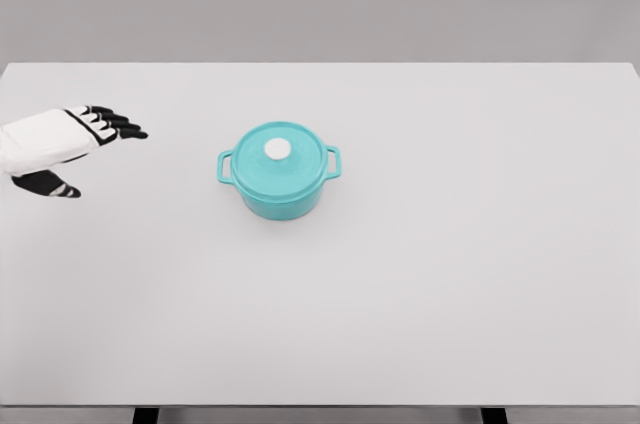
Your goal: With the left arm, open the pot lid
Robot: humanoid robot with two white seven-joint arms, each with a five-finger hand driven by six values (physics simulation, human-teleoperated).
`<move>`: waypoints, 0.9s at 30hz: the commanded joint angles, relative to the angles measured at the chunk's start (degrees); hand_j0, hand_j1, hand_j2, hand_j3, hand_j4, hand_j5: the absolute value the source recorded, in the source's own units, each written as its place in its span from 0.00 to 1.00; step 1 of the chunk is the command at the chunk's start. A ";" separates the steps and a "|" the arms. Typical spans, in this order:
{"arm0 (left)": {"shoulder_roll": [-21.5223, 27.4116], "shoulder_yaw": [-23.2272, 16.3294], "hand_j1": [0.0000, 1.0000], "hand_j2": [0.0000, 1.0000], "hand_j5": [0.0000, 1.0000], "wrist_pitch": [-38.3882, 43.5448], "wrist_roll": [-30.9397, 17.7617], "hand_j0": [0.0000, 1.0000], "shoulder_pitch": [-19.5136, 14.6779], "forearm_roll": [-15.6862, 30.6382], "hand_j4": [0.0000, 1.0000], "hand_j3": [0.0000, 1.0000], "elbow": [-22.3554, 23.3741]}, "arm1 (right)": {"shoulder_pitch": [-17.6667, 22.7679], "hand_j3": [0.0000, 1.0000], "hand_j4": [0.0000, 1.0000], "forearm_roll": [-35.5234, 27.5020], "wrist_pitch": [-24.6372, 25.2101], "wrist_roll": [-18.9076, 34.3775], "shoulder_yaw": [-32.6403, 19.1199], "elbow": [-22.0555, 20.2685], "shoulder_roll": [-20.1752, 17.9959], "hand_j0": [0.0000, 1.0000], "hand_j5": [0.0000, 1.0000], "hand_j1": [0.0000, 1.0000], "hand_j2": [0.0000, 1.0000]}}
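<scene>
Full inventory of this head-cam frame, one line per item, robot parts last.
pot: 1, teal, near the middle of the table, a side handle at each end
lid: 1, teal, seated on the pot, closed
knob: 1, white, at the centre of the lid
table: 1, white, fills most of the view; dark legs show at the bottom edge
backdrop: 1, grey, behind the far edge of the table
left hand: 1, white with black fingers, at the left edge over the table, fingers spread, holding nothing, well apart from the pot
right hand: not in view
</scene>
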 commanded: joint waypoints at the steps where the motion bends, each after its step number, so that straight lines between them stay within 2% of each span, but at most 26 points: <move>1: -0.55 -0.08 1.00 1.00 1.00 0.13 -0.76 1.00 0.00 0.27 1.00 1.00 -0.11 | 0.00 1.00 1.00 -0.01 0.01 0.16 0.01 0.02 -0.01 1.00 1.00 1.00 1.00; 6: -0.90 -0.08 1.00 1.00 1.00 0.13 -2.52 1.00 -0.53 0.35 1.00 1.00 -0.54 | 0.70 1.00 1.00 -0.01 -0.08 -0.10 0.01 -0.07 -0.01 1.00 1.00 1.00 1.00; 10: -1.69 -0.08 1.00 1.00 1.00 0.13 -2.89 1.00 -1.23 0.35 1.00 1.00 -3.53 | 0.70 1.00 1.00 -0.01 -0.08 -0.10 0.01 -0.07 -0.01 1.00 1.00 1.00 1.00; 12: -1.60 -1.39 1.00 1.00 1.00 0.13 -2.89 1.00 -4.04 0.88 1.00 1.00 -3.71 | 0.70 1.00 1.00 -0.01 -0.08 -0.10 0.01 -0.07 -0.01 1.00 1.00 1.00 1.00; 14: -0.37 -7.19 1.00 1.00 1.00 0.13 -1.56 1.00 -8.52 3.51 1.00 1.00 -5.55 | 0.70 1.00 1.00 -0.01 -0.08 -0.10 0.01 -0.07 -0.01 1.00 1.00 1.00 1.00; 15: 1.38 -12.79 1.00 1.00 1.00 0.13 -0.33 1.00 -12.90 7.19 1.00 1.00 -6.43 | 0.70 1.00 1.00 -0.01 -0.08 -0.10 0.01 -0.07 -0.01 1.00 1.00 1.00 1.00; 17: 1.48 -21.69 1.00 1.00 1.00 0.13 -0.59 1.00 -20.47 7.74 1.00 1.00 -5.12 | 0.70 1.00 1.00 -0.01 -0.08 -0.10 0.01 -0.07 -0.01 1.00 1.00 1.00 1.00; 19: 1.74 -26.79 1.00 1.00 1.00 0.13 -0.85 1.00 -24.95 7.56 1.00 1.00 -4.24 | 0.70 1.00 1.00 -0.01 -0.08 -0.10 0.01 -0.07 -0.01 1.00 1.00 1.00 1.00; 20: -0.45 -31.01 1.00 1.00 1.00 0.13 -0.85 1.00 -25.75 7.56 1.00 1.00 -4.24 | 0.70 1.00 1.00 -0.01 -0.08 -0.10 0.01 -0.07 -0.01 1.00 1.00 1.00 1.00; 22: -6.25 -32.33 1.00 1.00 1.00 0.13 -0.85 1.00 -28.12 7.47 1.00 1.00 -4.33 | 0.70 1.00 1.00 -0.01 -0.08 -0.10 0.01 -0.07 -0.01 1.00 1.00 1.00 1.00; 25: -6.70 -31.72 1.00 1.00 1.00 0.13 -0.41 1.00 -29.53 7.74 1.00 1.00 -4.77 | 0.70 1.00 1.00 -0.01 -0.08 -0.10 0.01 -0.07 -0.01 1.00 1.00 1.00 1.00; 27: -8.98 -32.42 1.00 1.00 1.00 0.13 -0.41 1.00 -29.79 7.30 1.00 1.00 -3.01 | 0.70 1.00 1.00 -0.01 -0.08 -0.10 0.01 -0.07 -0.01 1.00 1.00 1.00 1.00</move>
